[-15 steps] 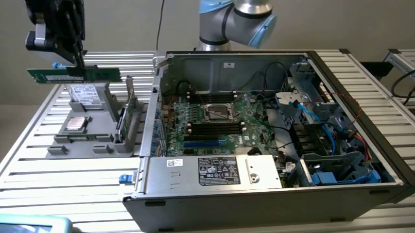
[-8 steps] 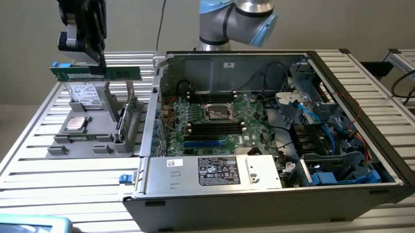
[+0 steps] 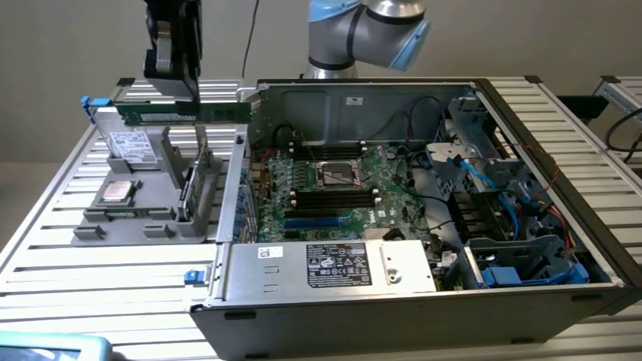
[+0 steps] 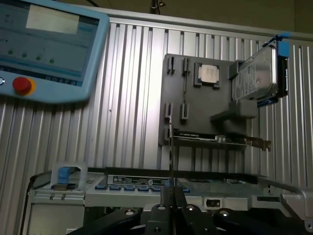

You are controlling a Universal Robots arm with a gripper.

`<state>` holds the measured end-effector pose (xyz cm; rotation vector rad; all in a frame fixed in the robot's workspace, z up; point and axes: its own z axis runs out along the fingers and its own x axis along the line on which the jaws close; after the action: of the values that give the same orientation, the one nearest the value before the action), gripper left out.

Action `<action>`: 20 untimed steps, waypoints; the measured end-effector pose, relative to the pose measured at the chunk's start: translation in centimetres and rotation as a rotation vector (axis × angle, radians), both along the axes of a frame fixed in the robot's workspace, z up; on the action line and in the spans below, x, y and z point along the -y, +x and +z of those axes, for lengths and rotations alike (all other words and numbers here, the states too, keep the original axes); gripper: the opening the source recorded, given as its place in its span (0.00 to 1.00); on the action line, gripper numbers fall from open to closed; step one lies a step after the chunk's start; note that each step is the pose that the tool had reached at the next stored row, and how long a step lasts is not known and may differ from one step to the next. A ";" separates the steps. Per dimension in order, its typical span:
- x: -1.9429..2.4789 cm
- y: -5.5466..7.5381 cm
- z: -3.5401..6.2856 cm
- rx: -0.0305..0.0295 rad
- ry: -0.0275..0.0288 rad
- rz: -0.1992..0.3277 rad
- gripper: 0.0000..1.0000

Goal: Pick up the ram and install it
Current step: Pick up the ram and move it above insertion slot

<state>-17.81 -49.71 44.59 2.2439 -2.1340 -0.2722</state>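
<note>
The arm (image 3: pixel 366 30) shows its grey elbow joints with pale blue caps behind the open computer case (image 3: pixel 542 301). The black gripper (image 3: pixel 176 101) hangs straight down at the exterior view's left. Its fingers are clamped together on the ram (image 3: pixel 216 113), gripping the stick near its middle.

The ram is held clear of everything, long edge level. It hangs over the far side of the grey fixture (image 3: pixel 120 226), and one end reaches toward the case's far left corner. In the wrist view the gripper (image 4: pixel 171 198) pinches the ram (image 4: pixel 170 147) edge-on, so the stick appears as a thin dark line.

The fixture sits on the slatted metal table (image 3: pixel 101 286). It carries a hard drive (image 3: pixel 131 147), a square silver processor (image 3: pixel 119 192) and a taller green expansion card (image 3: pixel 191 195) standing on edge. Inside the case, the motherboard (image 3: pixel 331 188) lies flat, with black memory slots (image 3: pixel 331 199) on either side of the processor socket.

There is plenty of writing, but none of it is legible. The power supply (image 3: pixel 331 267) bears a dark label crowded with small marks, with a small white sticker beside it. The hard drive has a pale printed label (too fine to read), and another white sticker sits on the case's back wall. A pale blue teach pendant (image 4: pixel 44 49) with a red button (image 4: pixel 23 85) lies on the table, its screen text unreadable
</note>
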 end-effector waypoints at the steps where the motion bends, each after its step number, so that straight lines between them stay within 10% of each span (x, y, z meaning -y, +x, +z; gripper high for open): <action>1: 0.00 0.5 0.00 -0.0001 0.0001 0.001 0.14; 5: 0.00 2.3 0.00 -0.0001 0.0061 0.002 0.14; 17: 0.00 7.8 -0.02 0.0001 0.0499 0.002 0.14; 20: 0.00 9.1 -0.06 -0.0002 0.0502 0.002 0.14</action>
<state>-8.68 -49.71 44.53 2.2724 -2.1483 -0.3295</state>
